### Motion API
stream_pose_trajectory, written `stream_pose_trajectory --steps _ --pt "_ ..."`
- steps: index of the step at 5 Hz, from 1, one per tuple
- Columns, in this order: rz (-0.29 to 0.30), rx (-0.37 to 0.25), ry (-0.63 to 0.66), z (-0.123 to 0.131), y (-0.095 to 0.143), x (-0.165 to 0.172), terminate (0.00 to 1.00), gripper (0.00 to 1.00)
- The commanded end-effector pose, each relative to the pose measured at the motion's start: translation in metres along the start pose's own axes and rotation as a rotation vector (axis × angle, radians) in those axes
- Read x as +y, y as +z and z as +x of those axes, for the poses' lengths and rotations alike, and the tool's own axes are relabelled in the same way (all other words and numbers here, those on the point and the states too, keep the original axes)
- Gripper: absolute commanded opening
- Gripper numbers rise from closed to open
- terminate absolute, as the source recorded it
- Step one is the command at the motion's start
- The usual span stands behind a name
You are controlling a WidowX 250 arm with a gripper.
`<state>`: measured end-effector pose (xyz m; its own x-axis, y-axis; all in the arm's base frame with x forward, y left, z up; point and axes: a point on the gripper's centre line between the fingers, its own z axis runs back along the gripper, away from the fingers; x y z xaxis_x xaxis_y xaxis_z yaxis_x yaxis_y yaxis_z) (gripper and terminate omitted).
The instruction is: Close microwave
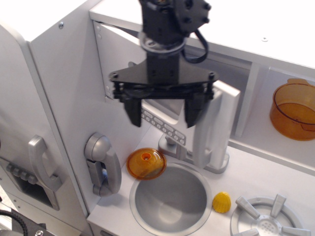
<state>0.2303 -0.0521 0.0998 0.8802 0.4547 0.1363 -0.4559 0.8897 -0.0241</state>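
We saw the gripper (163,112) hanging from the black arm with its two dark fingers (133,111) pointing down and set wide apart, nothing between them. Just behind and to the right of it stood the microwave door (173,122), swung most of the way toward the white compartment but not flush with it; its free edge jutted out on the gripper's right side. The long silver bar handle (209,132) ran upright along that edge, right beside the right-hand finger; whether the finger touched it we could not tell. A row of grey buttons (165,127) slanted across the door face, showing in the gap between the fingers.

Below the gripper lay the round grey sink (170,199), with an orange lid (146,163) at its upper left rim, under the left finger. A small yellow piece (222,202) sat lower right of the gripper, beside the sink. Far to the right, in the open cubby, stood an orange pot (293,109). To the lower left, a curved grey handle (103,164) was fixed on the white side panel.
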Motion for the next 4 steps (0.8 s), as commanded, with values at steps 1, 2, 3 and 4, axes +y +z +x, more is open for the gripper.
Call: stream_pose_trajectory --steps 1,2,3,4 --pt "-0.044 -0.058 0.036 0.023 0.012 -0.02 0.0 1.0" --pt "-0.065 -0.103 0.052 0.033 0.013 -0.022 0.0 1.0" --pt "-0.071 -0.13 0.07 0.044 0.014 -0.024 0.0 1.0" --pt "-0.074 -0.134 0.087 0.055 0.015 -0.026 0.0 1.0"
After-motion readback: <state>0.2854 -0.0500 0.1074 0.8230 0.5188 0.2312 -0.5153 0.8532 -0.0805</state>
